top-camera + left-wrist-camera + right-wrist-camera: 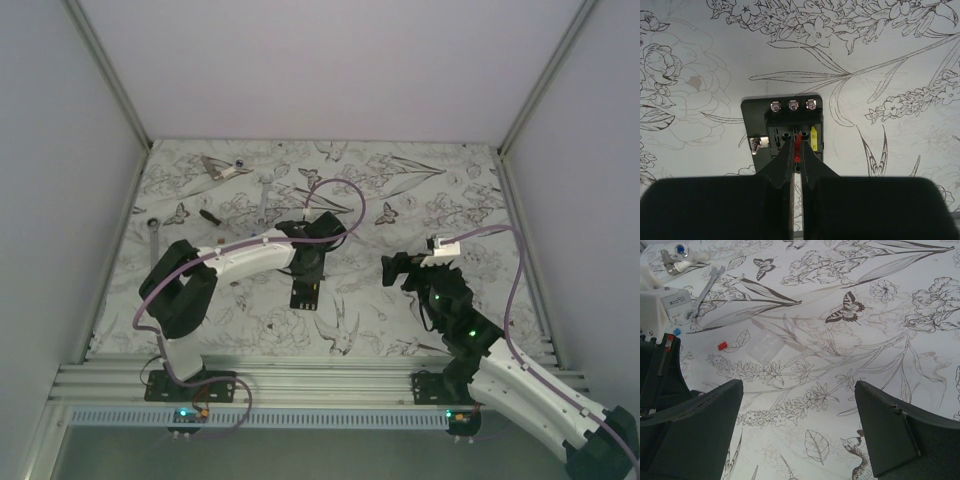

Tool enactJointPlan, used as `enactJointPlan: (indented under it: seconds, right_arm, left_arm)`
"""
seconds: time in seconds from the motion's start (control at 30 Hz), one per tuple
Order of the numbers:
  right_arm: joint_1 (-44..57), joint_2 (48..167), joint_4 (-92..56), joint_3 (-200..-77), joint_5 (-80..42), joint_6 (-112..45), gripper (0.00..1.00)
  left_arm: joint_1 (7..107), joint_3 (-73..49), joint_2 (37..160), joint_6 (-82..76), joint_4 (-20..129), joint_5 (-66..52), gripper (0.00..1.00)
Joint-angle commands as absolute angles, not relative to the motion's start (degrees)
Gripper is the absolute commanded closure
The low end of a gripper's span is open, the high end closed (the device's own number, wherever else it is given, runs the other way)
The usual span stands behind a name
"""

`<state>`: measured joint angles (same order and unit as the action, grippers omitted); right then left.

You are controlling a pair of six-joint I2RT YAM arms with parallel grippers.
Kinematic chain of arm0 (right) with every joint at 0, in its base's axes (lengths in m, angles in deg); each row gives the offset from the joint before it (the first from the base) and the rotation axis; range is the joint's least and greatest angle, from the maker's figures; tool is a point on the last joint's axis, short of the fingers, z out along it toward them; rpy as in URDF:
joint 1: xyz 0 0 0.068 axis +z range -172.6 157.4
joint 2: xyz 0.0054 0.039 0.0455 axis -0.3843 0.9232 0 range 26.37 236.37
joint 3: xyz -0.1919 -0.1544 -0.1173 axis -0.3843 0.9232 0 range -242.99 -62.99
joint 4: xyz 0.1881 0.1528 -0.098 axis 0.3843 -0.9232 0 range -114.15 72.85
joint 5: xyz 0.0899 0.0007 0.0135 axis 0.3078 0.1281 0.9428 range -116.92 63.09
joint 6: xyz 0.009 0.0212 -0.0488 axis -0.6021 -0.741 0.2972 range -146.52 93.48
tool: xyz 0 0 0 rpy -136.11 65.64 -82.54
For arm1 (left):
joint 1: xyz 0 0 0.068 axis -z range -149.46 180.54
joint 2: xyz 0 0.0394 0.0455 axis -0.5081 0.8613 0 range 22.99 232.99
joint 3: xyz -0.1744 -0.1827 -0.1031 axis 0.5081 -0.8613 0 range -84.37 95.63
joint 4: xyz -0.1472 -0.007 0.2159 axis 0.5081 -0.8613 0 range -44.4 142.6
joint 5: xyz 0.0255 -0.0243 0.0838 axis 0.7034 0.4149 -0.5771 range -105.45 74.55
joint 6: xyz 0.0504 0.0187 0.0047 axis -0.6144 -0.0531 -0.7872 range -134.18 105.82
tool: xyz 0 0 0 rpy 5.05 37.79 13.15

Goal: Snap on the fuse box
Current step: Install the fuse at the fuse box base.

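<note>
Robotics lab, enclosed test cell. Plain pale wall panels [330, 60] close in three sides, with slanted metal frame posts [112, 75] at corners. Worktop [400, 330] under printed cloth, flowers and butterflies in line drawing. Two arms, left arm [250, 255] and right arm [520, 385], bolted to ribbed aluminium rail [330, 385] at near edge. Lilac cable [519, 275] looped along right arm; green status lights [470, 332] lit. Small hardware on cloth: wrench [704, 291], fuse box [782, 127] with red fuse [797, 150], loose red piece [722, 345].
</note>
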<state>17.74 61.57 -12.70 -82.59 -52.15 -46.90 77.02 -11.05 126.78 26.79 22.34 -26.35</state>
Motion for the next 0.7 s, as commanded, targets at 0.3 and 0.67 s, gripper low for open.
enactJointPlan:
  seconds: [0.3, 0.67]
  right_arm:
    - [17.39, 61.31, -11.73, -82.68, -53.24, -47.89, 0.00]
    - [17.44, 61.07, -11.71, -82.68, -53.16, -47.97, 0.00]
  left_arm:
    - [76.68, -10.21, 129.53, 27.98, 18.34, -27.76, 1.00]
    - [76.68, -8.89, 131.53, 30.96, 16.01, -28.98, 1.00]
